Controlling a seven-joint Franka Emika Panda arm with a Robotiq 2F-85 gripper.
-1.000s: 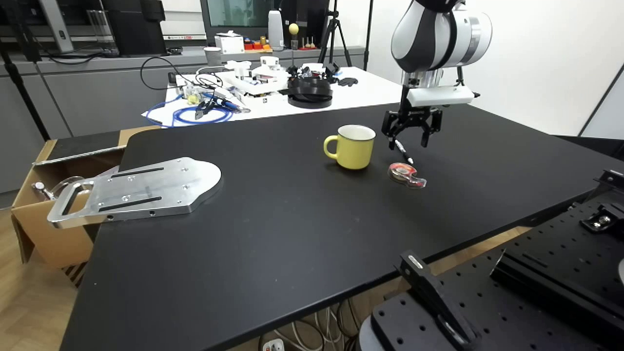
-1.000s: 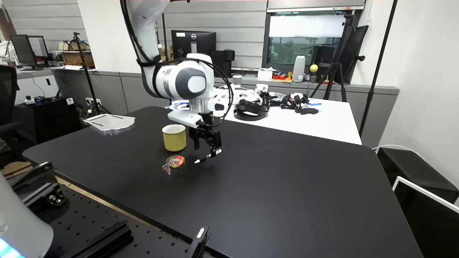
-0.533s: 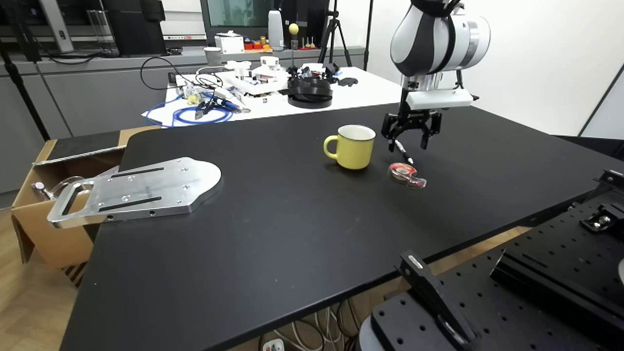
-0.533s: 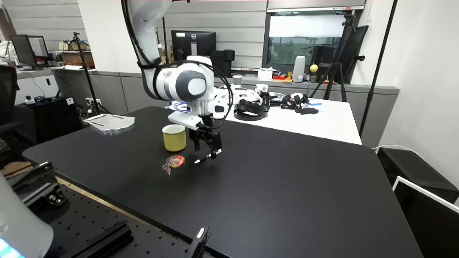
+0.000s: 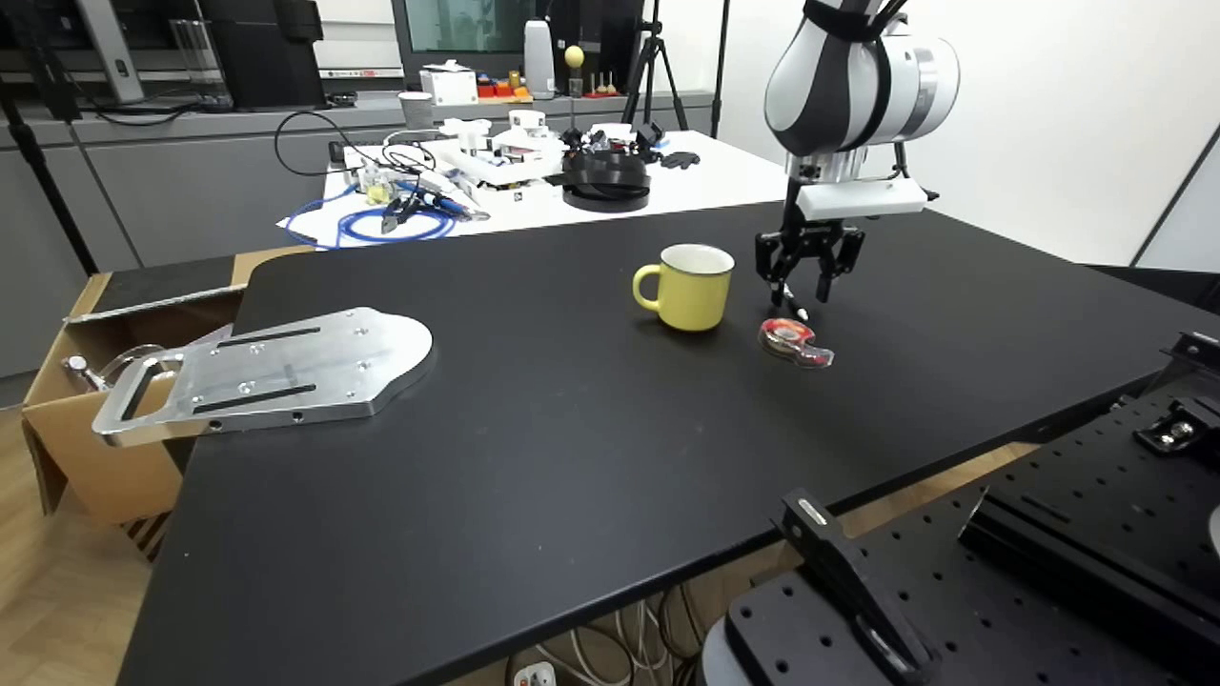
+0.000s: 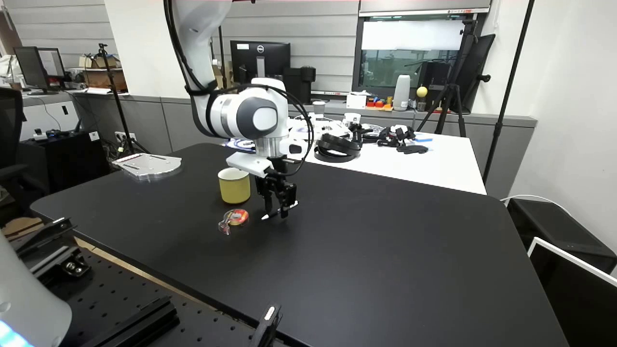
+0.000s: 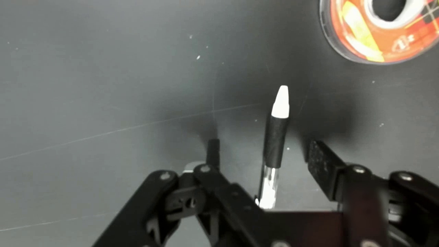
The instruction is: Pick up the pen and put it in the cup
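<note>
The slim pen (image 5: 799,312) lies on the black table. In the wrist view the pen (image 7: 276,142) shows a white tip, a black grip and a clear, shiny barrel. My gripper (image 7: 264,151) is partly open, with one finger on each side of the pen and a gap on both sides. The pen's rear part is hidden behind the gripper. In both exterior views the gripper (image 5: 801,293) points down around the pen, low over the table. The yellow cup (image 5: 694,295) stands upright beside the gripper; it also shows in an exterior view (image 6: 234,188). It is out of the wrist view.
A red and clear tape dispenser (image 5: 786,332) lies just past the pen's white tip; it also shows in the wrist view (image 7: 377,51). A silver metal plate (image 5: 315,367) lies at the table's far end. A white table (image 6: 448,164) with equipment stands behind.
My gripper has moved down toward the table, and its fingers have come closer together around the pen. The pen, cup and tape dispenser have not moved.
</note>
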